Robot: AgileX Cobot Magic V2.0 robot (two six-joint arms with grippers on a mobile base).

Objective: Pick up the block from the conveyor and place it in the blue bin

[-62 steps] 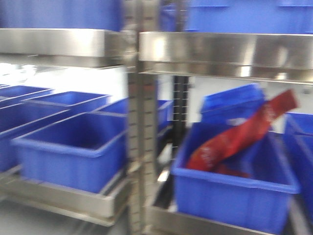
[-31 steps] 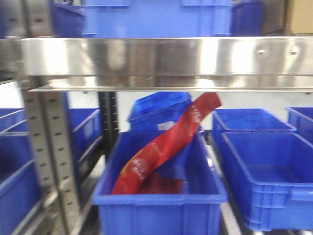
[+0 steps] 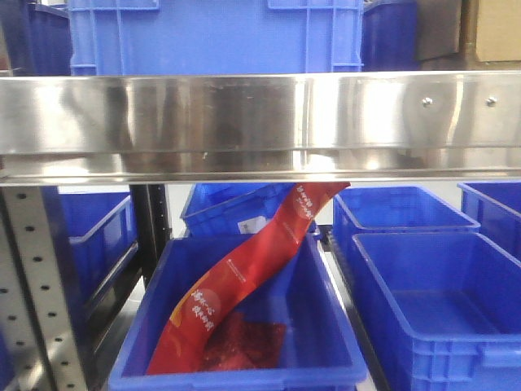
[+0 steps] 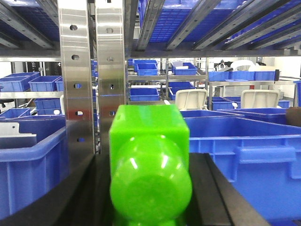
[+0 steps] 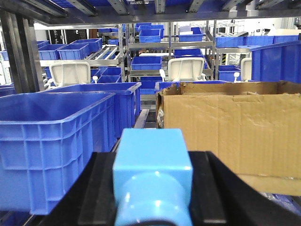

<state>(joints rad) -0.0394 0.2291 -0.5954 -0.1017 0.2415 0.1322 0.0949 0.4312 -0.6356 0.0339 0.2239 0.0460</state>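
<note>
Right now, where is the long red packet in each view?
Front: the red packet leans in the lower-centre blue bin, top end at the steel shelf rail.
Left wrist: not in it.
Right wrist: not in it.
Shared landmark: blue bins on steel racking.

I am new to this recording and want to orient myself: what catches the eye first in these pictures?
In the front view, a long red packet leans in a blue bin beneath a steel shelf. A bright green block fills the middle of the left wrist view, and a light blue block the right wrist view, with a cardboard box behind.
</note>
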